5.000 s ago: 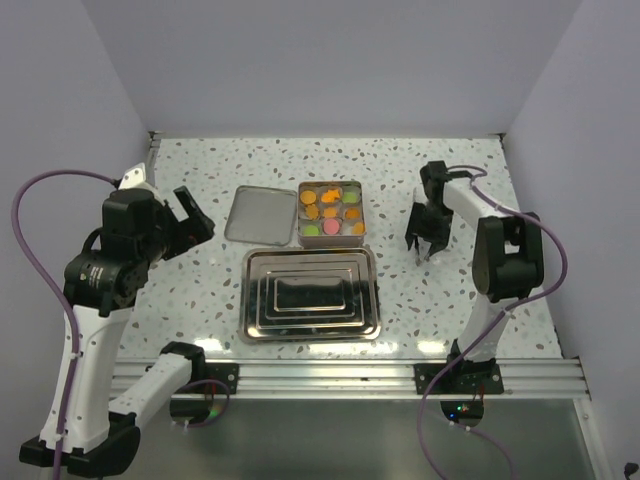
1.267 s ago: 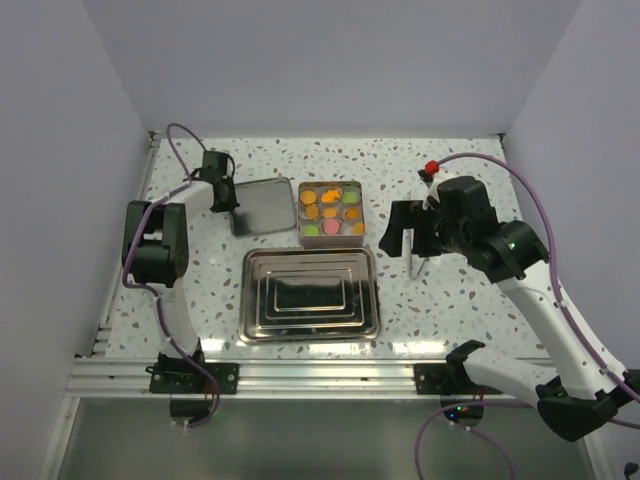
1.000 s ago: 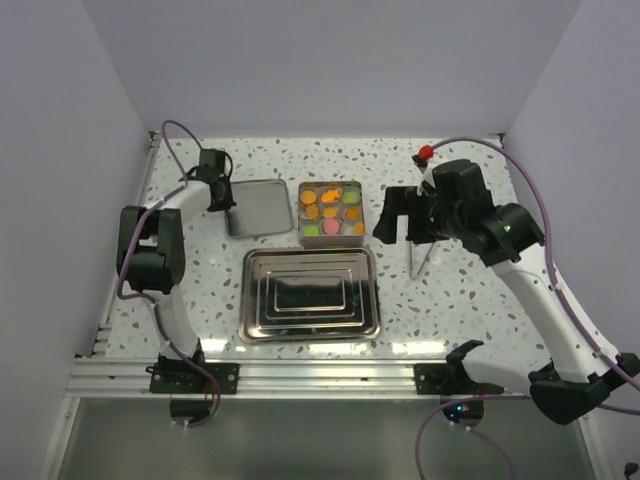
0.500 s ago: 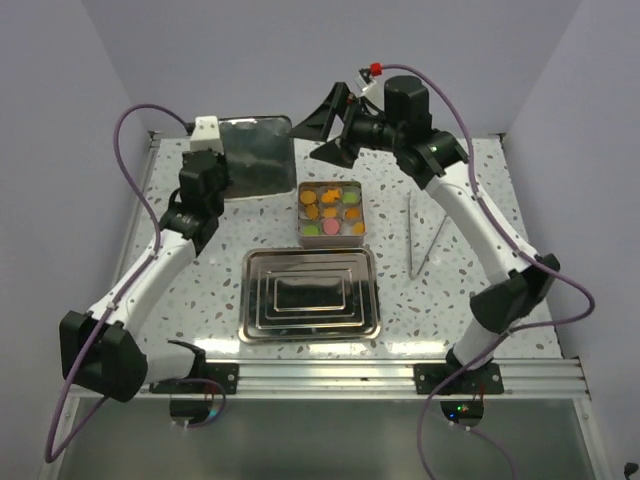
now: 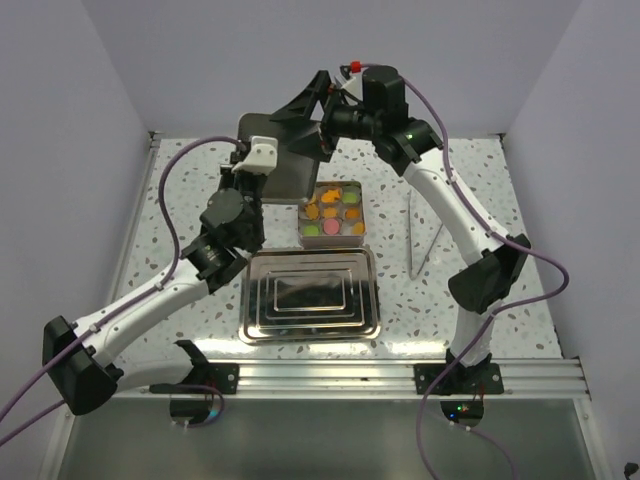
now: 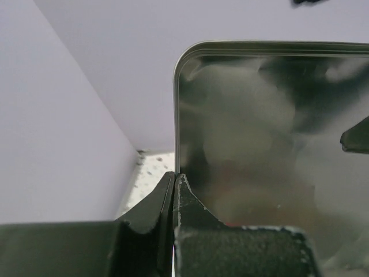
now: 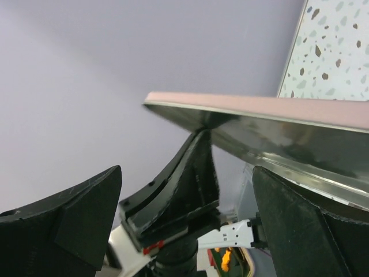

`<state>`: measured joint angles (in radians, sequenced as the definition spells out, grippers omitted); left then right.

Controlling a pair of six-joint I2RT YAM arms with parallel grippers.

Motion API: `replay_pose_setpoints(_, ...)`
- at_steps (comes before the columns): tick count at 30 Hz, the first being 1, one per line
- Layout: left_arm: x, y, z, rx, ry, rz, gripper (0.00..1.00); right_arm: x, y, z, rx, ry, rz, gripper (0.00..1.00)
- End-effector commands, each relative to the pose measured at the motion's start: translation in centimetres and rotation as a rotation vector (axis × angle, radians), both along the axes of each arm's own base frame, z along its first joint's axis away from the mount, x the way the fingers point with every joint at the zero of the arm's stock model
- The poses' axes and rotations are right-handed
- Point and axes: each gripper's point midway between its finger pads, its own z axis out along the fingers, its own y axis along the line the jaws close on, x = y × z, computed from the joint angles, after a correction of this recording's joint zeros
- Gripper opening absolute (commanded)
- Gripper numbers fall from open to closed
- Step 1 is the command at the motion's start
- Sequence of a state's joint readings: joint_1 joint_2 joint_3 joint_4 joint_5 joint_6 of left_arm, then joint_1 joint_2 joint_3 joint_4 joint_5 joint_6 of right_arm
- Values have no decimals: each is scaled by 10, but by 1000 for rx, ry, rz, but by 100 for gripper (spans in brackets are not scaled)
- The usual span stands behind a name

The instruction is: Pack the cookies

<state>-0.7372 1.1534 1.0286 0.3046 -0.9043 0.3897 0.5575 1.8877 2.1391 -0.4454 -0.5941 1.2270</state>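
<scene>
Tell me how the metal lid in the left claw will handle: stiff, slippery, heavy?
Probably stiff: the lid looks flat though the left claw pinches only one edge. Likely slippery, since its surface is mirror-shiny. Seemingly light, being a thin sheet.

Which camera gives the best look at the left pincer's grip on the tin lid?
Left wrist: it shows the left pincer shut on the tin lid at its left edge, close up. Top external shows the lid held aloft, but the grip itself is unclear. Right wrist shows the lid only edge-on, from below.
</scene>
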Motion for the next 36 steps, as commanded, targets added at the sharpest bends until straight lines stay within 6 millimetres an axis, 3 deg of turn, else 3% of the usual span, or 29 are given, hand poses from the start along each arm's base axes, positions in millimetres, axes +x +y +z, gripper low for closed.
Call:
replay_pose_setpoints(1, -29, 23, 40, 94, -106, 157, 0, -20, -8, 21, 33, -10, 16, 99)
replay_pose_setpoints(12, -70, 20, 56, 305, -195, 211, 0, -29, -18, 18, 13, 14, 42, 99)
replay_pose_setpoints(16, -85, 7, 68, 412, -256, 221, 0, -31, -17, 10, -8, 39, 67, 99)
replay_pose_setpoints(22, -92, -16, 82, 446, -302, 151, 0, -39, -14, -2, -28, 77, 127, 98)
replay_pose_setpoints(26, -97, -18, 92, 440, -324, 145, 0, -45, -14, -11, -46, 113, 166, 96)
replay_pose_setpoints(29, -101, -15, 99, 425, -339, 149, 0, -52, -14, -17, -46, 133, 202, 91)
replay_pose_setpoints(32, -102, -15, 104, 426, -347, 145, 0, -58, -14, -22, -39, 162, 231, 74)
replay_pose_setpoints(34, -102, -16, 104, 435, -342, 138, 0, -59, -12, -24, -26, 169, 244, 55)
replay_pose_setpoints(36, -101, -17, 102, 448, -337, 131, 0, -59, -10, -23, -16, 175, 250, 42)
